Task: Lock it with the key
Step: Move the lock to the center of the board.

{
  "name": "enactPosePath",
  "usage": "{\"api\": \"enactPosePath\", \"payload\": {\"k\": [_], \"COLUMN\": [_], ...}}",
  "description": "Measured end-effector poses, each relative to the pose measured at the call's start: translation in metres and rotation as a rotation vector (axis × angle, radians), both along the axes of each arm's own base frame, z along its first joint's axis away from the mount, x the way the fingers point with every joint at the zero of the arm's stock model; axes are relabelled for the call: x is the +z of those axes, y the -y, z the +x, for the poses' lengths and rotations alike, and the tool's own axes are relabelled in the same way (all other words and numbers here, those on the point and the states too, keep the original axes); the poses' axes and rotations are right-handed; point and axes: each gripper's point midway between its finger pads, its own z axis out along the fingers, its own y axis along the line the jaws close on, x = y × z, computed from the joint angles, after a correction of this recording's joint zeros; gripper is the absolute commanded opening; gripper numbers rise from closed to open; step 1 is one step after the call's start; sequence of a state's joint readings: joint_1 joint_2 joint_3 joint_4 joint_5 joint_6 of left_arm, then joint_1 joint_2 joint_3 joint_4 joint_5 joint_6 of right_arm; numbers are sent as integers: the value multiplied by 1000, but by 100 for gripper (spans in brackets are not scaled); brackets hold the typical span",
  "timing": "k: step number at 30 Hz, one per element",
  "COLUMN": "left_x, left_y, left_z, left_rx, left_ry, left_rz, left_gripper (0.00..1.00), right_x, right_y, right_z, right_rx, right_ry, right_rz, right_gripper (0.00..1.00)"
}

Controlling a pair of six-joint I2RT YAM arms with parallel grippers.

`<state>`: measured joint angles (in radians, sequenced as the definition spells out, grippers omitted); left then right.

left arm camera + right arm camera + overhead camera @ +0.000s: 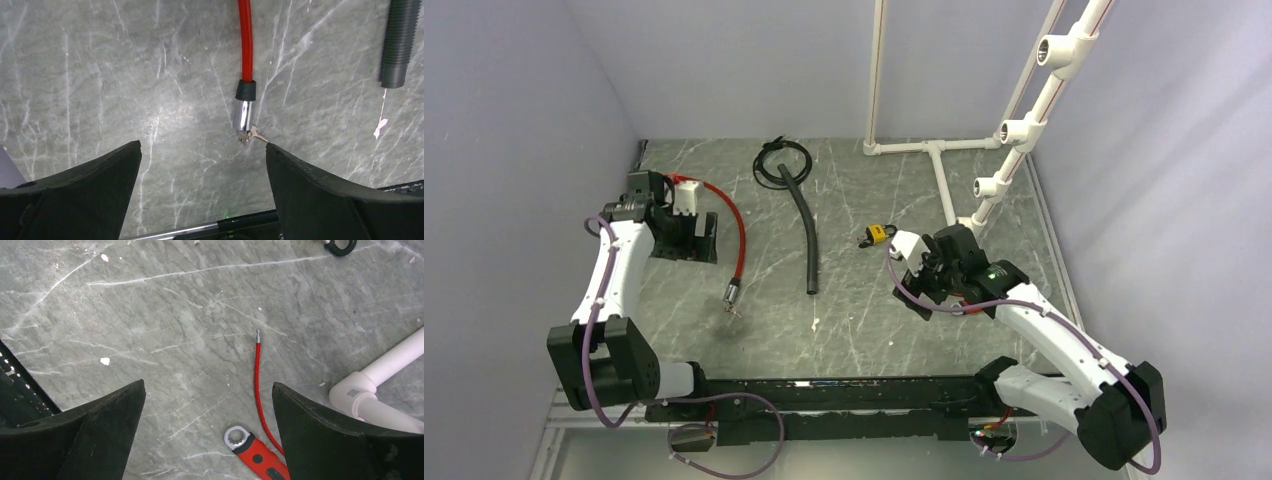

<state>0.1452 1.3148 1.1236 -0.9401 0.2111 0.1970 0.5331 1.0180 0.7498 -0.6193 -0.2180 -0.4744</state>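
A grey marbled bench (854, 330) carries everything. A white PVC pipe frame (934, 148) stands at its far right corner. A black corrugated hose (808, 230) runs from a coil at the back towards the middle of the bench.

Left of the hose, a red cable lock (741, 230) curves from beside the left arm's wrist down towards the near side and ends in a chrome lock head (243, 114) that lies flat on the bench. The small silver key (258, 134) sticks out sideways at the tip of that head, touching it.

The left gripper (202, 147) hangs above the bench with its jaws spread wide and nothing between them; head and key lie just beyond the gap. The right gripper (208, 385) is likewise spread wide and empty, over bare bench.

A yellow padlock (879, 234) lies right of the hose, near the right arm's wrist. In the right wrist view, a thin red braided cord (257, 380) and a red-handled wrench (255, 454) lie near the pipe.
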Motion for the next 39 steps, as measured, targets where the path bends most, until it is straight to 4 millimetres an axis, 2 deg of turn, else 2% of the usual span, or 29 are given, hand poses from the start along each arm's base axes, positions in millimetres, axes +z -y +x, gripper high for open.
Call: {"api": "enactPosePath", "payload": {"k": [9, 13, 16, 18, 21, 27, 31, 36, 39], "left_x": [21, 15, 7, 4, 3, -4, -15, -37, -52], "left_y": [1, 15, 37, 62, 114, 215, 285, 352, 378], "left_z": [43, 56, 58, 60, 69, 105, 134, 154, 152], "left_rx": [-72, -129, -200, -279, -428, -651, -754, -826, -864], "left_ry": [47, 32, 10, 18, 26, 76, 113, 145, 148], "left_rz": [12, 20, 18, 10, -24, -78, -109, -130, -129], "left_gripper": [99, 99, 99, 99, 99, 99, 99, 99, 99], "right_x": [15, 15, 12, 13, 20, 45, 51, 49, 50], "right_y": [3, 4, 5, 6, 6, 7, 8, 10, 10], "right_z": [-9, -8, -8, -8, -10, -15, -16, -15, -15], "right_rx": [3, -5, -15, -26, -42, -66, -81, -104, -112], "right_ry": [74, 84, 76, 74, 91, 167, 184, 174, 172], "right_rz": [56, 64, 63, 72, 99, 178, 197, 194, 199], "right_gripper": [100, 100, 100, 100, 100, 100, 100, 100, 100]}}
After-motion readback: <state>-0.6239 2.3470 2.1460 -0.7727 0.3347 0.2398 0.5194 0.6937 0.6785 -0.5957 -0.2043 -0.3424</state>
